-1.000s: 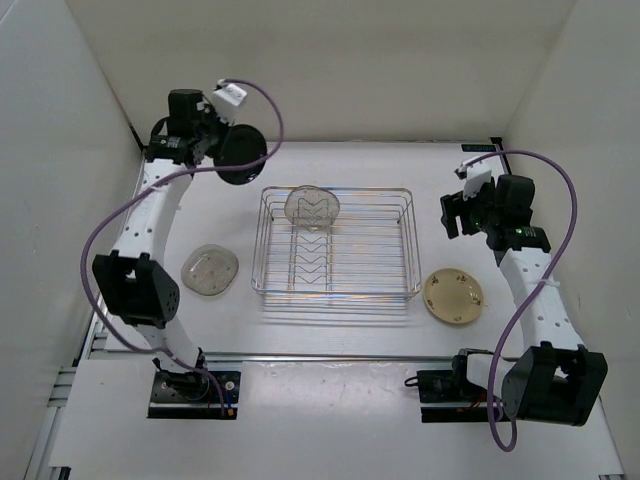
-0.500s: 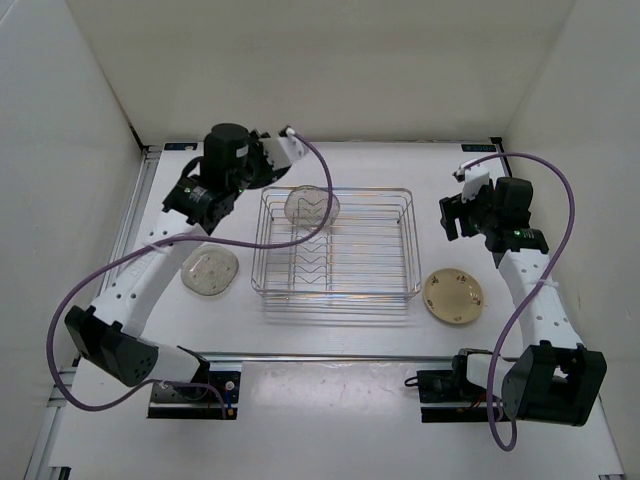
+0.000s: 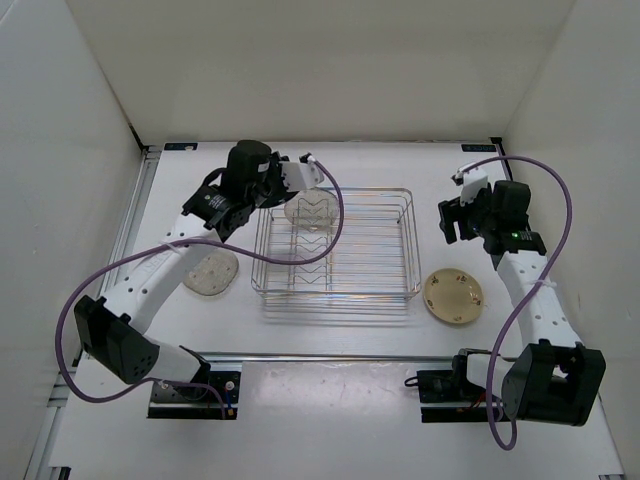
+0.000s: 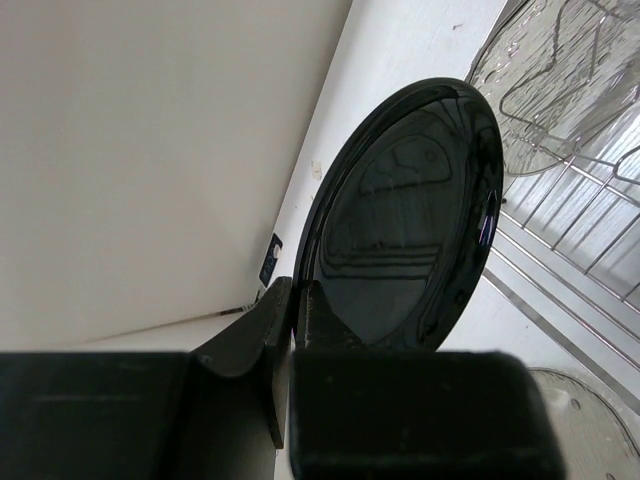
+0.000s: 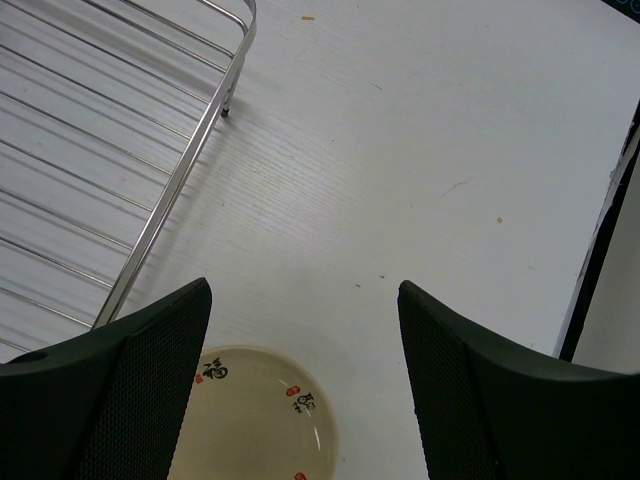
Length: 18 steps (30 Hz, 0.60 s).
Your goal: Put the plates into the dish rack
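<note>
Plates were my job, and the black plate point(image 4: 410, 220) was the one I had in hand. The left gripper point(image 4: 298, 325) was pinched shut on its near rim, so the plate stood up on its edge. I held it that way because a plate can only slip between the wire dividers point(image 3: 310, 262) when it stands up thin. It was up in the air by the far left corner of the dish rack point(image 3: 410, 250), not yet in a slot. The clear plate point(image 3: 311, 207) stood in the rack at the far end, leaning on the wires, so I think the next free slot was the one just in front of it. I would need to bring the black plate in without bumping that glass one, since the two were near each other. A pale plate point(image 3: 210, 270) lay flat on the table point(image 3: 330, 345) just left of the rack; I could not tell if it was white or glass. The cream plate point(image 3: 453, 296) with little marks lay flat just right of the rack. The right gripper point(image 5: 303, 300) hung above the table beyond it with its fingers spread wide and nothing in them, ready, I guess, to pick it up. So one plate was in, one was in my grip and two waited.
</note>
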Tool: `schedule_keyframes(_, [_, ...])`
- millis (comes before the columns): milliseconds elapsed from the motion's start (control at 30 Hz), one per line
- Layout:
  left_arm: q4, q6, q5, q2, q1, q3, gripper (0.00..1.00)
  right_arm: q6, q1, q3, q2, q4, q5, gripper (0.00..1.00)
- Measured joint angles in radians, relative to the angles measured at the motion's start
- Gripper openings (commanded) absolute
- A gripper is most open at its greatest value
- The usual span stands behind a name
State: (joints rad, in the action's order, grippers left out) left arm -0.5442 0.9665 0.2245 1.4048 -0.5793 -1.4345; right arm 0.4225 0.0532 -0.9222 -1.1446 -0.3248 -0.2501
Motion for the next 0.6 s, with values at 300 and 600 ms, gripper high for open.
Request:
schedule_keyframes(300, [0.010, 0.088, -0.003, 0.034, -0.079, 0.005, 0.10, -0.005, 0.000, 0.025, 0.000, 0.019, 0.000, 0.79])
schedule_keyframes(600, [0.045, 0.148, -0.026, 0.145, -0.135, 0.002, 0.10, -0.009, 0.019, 0.065, 0.005, 0.043, -0.016, 0.79])
